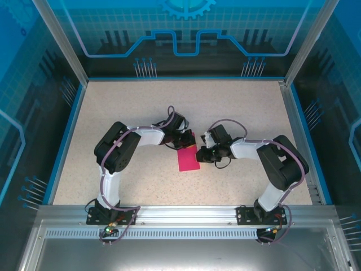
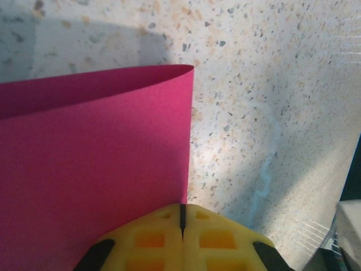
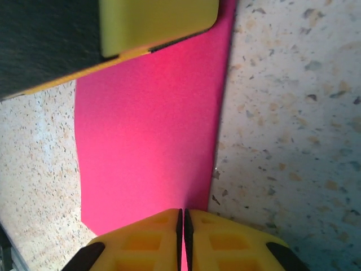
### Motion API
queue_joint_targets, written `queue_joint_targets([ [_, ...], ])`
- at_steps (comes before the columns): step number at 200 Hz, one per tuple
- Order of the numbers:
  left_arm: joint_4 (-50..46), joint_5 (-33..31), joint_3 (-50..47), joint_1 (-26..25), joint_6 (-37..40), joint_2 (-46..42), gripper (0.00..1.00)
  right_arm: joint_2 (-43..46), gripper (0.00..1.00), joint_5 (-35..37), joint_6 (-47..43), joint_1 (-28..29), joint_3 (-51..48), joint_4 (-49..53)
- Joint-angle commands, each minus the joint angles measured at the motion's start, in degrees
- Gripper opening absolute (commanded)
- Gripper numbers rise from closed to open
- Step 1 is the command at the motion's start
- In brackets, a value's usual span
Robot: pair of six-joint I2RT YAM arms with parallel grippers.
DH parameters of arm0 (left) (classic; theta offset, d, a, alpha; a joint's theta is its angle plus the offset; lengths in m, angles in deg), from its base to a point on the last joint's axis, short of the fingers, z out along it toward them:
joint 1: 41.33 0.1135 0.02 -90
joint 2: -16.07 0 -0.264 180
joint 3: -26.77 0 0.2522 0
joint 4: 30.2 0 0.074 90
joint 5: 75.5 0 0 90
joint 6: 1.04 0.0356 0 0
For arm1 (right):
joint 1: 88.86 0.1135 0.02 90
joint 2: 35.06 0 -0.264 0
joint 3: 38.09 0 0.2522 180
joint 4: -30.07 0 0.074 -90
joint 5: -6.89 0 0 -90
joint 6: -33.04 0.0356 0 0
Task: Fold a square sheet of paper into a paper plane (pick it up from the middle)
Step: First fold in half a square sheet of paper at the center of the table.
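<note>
The square sheet of paper (image 1: 188,159) is magenta-pink and looks like a narrow upright rectangle in the top view, at the middle of the table. In the left wrist view the sheet of paper (image 2: 96,169) curves over on itself along its far edge. My left gripper (image 2: 182,213) is shut on its right edge. My right gripper (image 3: 184,219) is shut on the paper (image 3: 149,141) near its lower right edge. The left gripper's yellow finger (image 3: 158,22) shows at the paper's far end in the right wrist view. From above, the left gripper (image 1: 186,139) is over the paper's upper part and the right gripper (image 1: 201,151) is lower down.
The speckled beige table (image 1: 135,113) is bordered by a blue rim and metal frame posts (image 1: 62,42). A metal rail (image 1: 186,213) runs along the near edge by both arm bases. Open tabletop lies all around the paper.
</note>
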Motion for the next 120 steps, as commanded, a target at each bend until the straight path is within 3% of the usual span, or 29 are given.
queue_joint_targets([
  [1,-0.4,3.5,2.1,-0.4,-1.5,-0.9,0.0,-1.3,0.13,0.8,-0.9,-0.9,-0.8,1.6],
  [27,1.9,5.1,1.8,-1.0,-2.6,-0.1,0.0,-1.7,0.13,0.7,-1.1,-1.2,-0.8,2.1],
  [53,-3.9,2.1,3.2,-1.6,0.5,0.8,0.01,-1.8,0.13,0.7,-1.3,-1.3,-0.5,2.6],
  [120,-7.1,-1.0,3.3,-1.5,2.4,2.5,0.0,-2.0,0.13,1.5,-1.8,-1.3,-0.7,4.3],
])
